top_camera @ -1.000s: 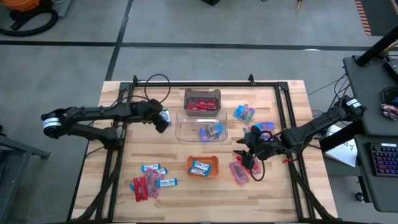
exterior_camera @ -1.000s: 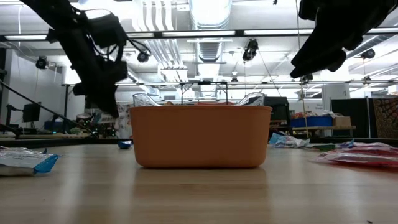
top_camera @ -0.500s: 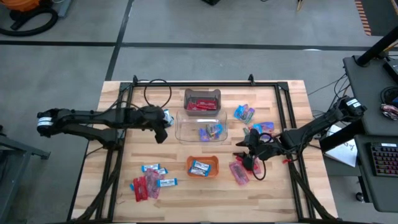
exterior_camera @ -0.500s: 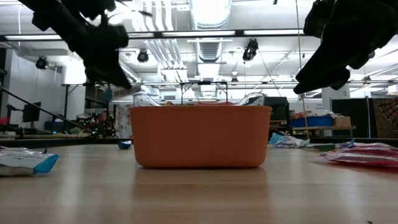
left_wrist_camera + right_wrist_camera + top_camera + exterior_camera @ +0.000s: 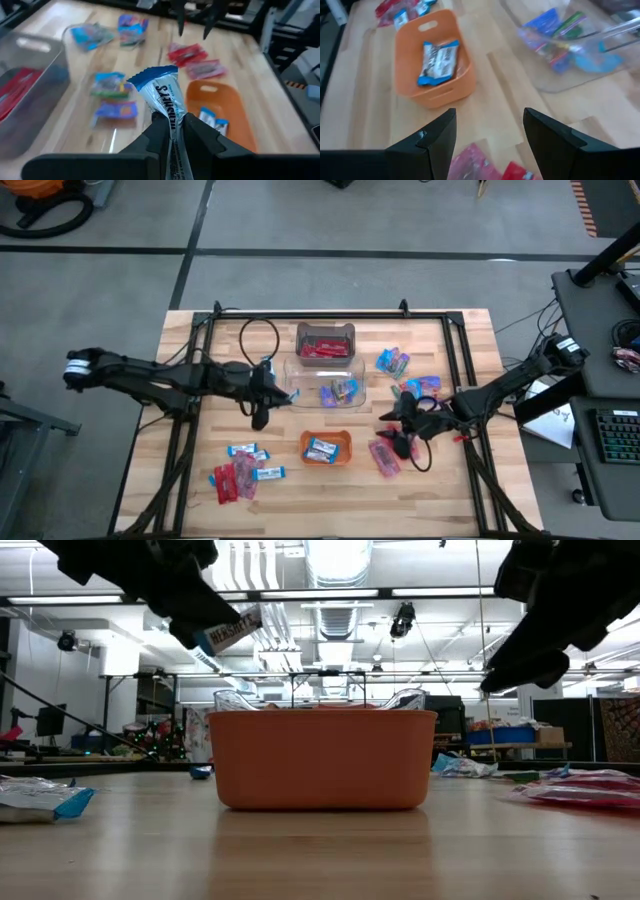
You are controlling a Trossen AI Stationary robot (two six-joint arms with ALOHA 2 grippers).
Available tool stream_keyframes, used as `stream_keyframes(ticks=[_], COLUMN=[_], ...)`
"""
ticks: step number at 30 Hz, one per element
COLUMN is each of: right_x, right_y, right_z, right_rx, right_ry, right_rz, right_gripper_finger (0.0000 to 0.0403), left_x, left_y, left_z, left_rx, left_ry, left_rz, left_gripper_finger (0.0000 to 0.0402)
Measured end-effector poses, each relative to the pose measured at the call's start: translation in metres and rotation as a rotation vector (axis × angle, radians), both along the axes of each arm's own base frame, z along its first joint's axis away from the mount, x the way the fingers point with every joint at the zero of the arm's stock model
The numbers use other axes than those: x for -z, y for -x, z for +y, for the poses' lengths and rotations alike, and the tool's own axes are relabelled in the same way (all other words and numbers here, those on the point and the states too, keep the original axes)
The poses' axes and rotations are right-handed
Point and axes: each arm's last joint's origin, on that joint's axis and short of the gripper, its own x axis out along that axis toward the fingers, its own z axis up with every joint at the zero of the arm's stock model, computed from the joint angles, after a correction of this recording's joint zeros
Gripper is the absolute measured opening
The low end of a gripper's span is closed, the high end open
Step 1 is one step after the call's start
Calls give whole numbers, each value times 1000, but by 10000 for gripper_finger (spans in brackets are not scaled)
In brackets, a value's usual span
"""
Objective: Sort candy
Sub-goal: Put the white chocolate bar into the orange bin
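My left tool pinches a blue-and-white bar by its lower end, above the counter near the orange tray. It looks light, crinkly and slippery, so I'd grip the flat body. Farther off, my right tool hangs half open, empty.

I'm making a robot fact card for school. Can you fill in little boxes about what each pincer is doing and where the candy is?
left pincer: shut on a blue-and-white bar, held up above the table
right pincer: open, empty, above the red packets
orange tray: holds two blue-and-white bars
clear bins: red candy in the far one, blue and purple in the near one
loose candy: near-left pile
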Motion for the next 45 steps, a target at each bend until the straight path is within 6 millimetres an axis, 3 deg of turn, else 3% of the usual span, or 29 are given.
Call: stream_keyframes(ticks=[18,31,45], right_x=[-32,-32,-32], right_y=[29,32,32], right_z=[-2,-3,-3], right_rx=[-118,-132,-132], right_ry=[-77,-48,-48], right_rz=[-86,-97,-97], right_gripper_finger=[221,221,221], left_x=[15,23,35], left_y=[-36,-70,-86], left_z=[-19,-40,-62], left_rx=[139,227,285], left_ry=[39,18,21], left_rz=[-114,-55,42], left_gripper_finger=[38,38,38])
